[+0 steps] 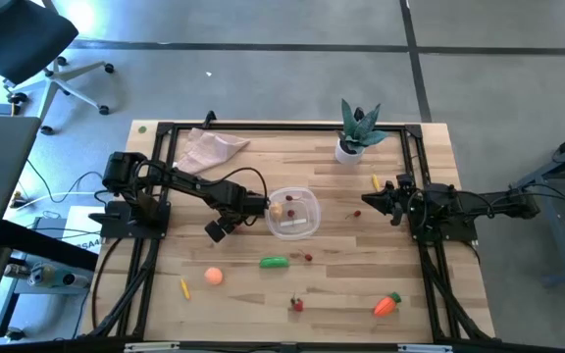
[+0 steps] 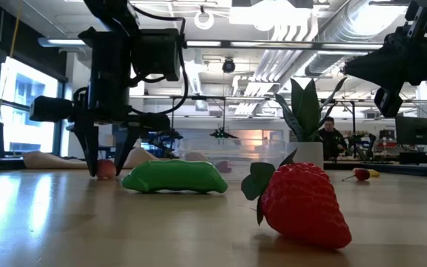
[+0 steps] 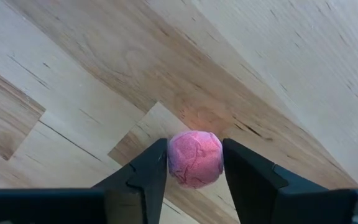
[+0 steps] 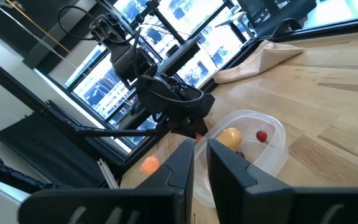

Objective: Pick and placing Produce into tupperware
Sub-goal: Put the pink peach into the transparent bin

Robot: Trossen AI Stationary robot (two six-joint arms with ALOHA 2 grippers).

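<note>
A small pink ball [image 3: 195,158] sits on the wooden table just left of the clear round tupperware [image 1: 294,214]. My left gripper [image 1: 261,204] points down and is shut on it; the ball also shows in the low view [image 2: 106,169]. The tupperware holds a yellow piece [image 4: 229,138] and two small red pieces [image 4: 261,135]. My right gripper [image 1: 369,200] is shut and empty, held above the table to the right of the tupperware. On the near part of the table lie a green pepper [image 1: 275,262], an orange ball [image 1: 213,277], a strawberry [image 1: 297,304] and a carrot [image 1: 387,305]. My left gripper pinches the pink ball between its two fingers, one finger [image 3: 149,174] on each of two opposite sides [image 3: 174,163]. The fingers come from above, pointing down. The ball sits at their free ends, its underside on the table in the low view.
A spiky plant in a white pot [image 1: 357,137] and a beige cloth [image 1: 210,149] stand at the far edge. A yellow piece [image 1: 184,288] lies near left, another [image 1: 376,181] by the right arm. Small red bits [image 1: 308,258] lie near the pepper. Black frame rails border the table.
</note>
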